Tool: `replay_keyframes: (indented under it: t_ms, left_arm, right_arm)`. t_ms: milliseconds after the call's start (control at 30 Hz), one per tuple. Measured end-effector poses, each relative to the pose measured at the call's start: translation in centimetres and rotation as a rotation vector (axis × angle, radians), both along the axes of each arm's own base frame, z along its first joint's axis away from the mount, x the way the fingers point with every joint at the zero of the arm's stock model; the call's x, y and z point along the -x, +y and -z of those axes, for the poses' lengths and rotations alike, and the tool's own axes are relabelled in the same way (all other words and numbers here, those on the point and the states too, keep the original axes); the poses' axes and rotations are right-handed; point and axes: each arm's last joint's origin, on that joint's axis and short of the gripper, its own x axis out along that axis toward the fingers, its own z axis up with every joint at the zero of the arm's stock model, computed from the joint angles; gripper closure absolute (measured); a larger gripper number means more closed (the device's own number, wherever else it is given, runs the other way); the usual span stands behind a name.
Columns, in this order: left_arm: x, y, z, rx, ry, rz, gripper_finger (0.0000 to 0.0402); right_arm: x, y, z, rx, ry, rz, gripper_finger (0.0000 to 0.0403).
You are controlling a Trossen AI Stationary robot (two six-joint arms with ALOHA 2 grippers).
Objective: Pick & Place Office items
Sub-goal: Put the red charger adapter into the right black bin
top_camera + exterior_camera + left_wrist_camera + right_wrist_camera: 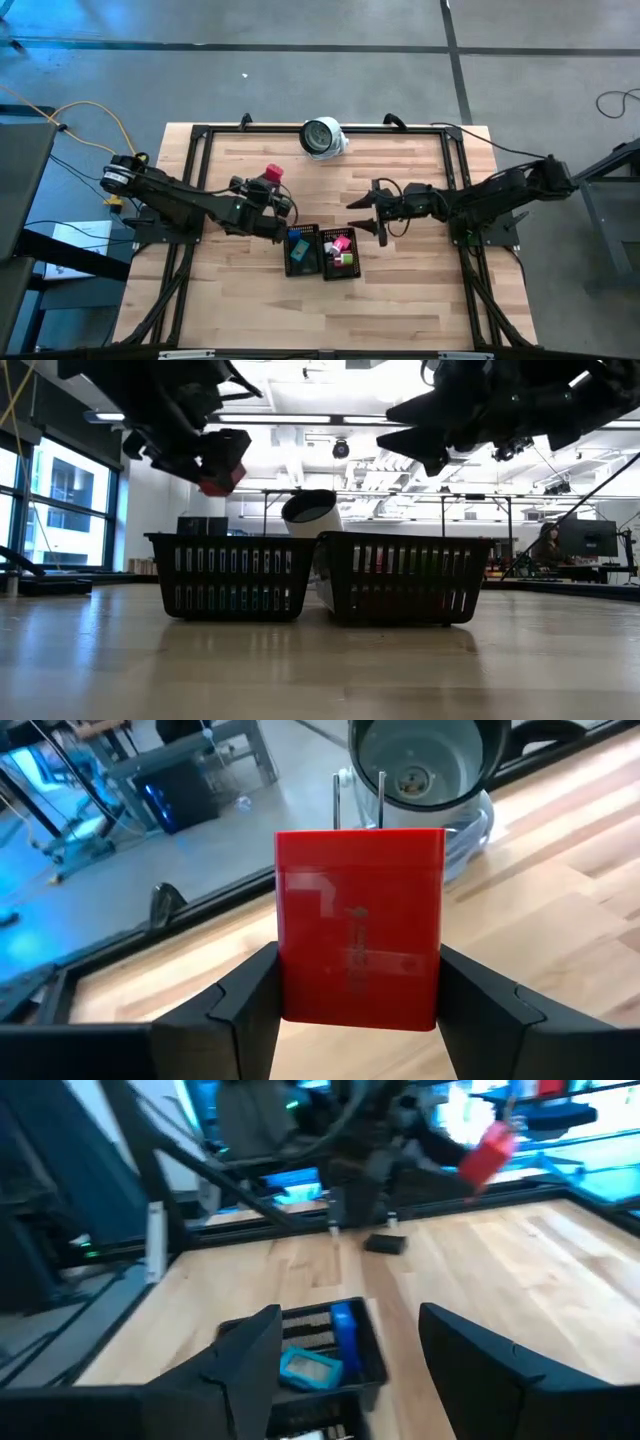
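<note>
A red office item (pixel 360 940), flat and boxy with two thin metal wires at its far edge, sits between the fingers of my left gripper (pixel 358 960), above the table's middle left (pixel 272 176). In the low view the red item (pixel 222 468) hangs well above the trays. My right gripper (pixel 365 210) hovers open right of centre, nothing between its fingers (pixel 350 1350). Two black mesh trays stand side by side: the left tray (pixel 289 262) holds blue pieces (pixel 298 245), the right tray (pixel 328 268) pink (pixel 342 242) and green (pixel 347 260) pieces. My left gripper pinches the red item by its two opposite side faces (pixel 285 970), one finger on each side. The broad red face shows to the wrist camera, the metal wires pointing away from the fingers. The item is lifted clear of the table and of both trays.
A large round white-and-grey object (pixel 323 137) stands at the table's far edge, just beyond the red item. The black frame rails (pixel 200 150) run along the table's sides. Bare wood (pixel 400 300) lies near the front edge. A person sits far off in the room (pixel 548 545).
</note>
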Motion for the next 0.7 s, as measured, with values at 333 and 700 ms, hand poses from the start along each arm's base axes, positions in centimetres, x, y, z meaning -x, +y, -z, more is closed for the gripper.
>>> replay_keyframes:
  t_ms: [333,700]
  left_arm:
    - [-1.7,-1.0,0.3,0.073,-0.034,0.174,0.0198]
    - [-4.5,1.6,-0.1,0.104,-0.156,0.716,0.0198]
  right_arm:
    - [-0.5,0.2,0.4,-0.004,-0.014,-0.03,0.018]
    - [-0.4,1.3,0.5,-0.028,-0.01,-0.03,0.018]
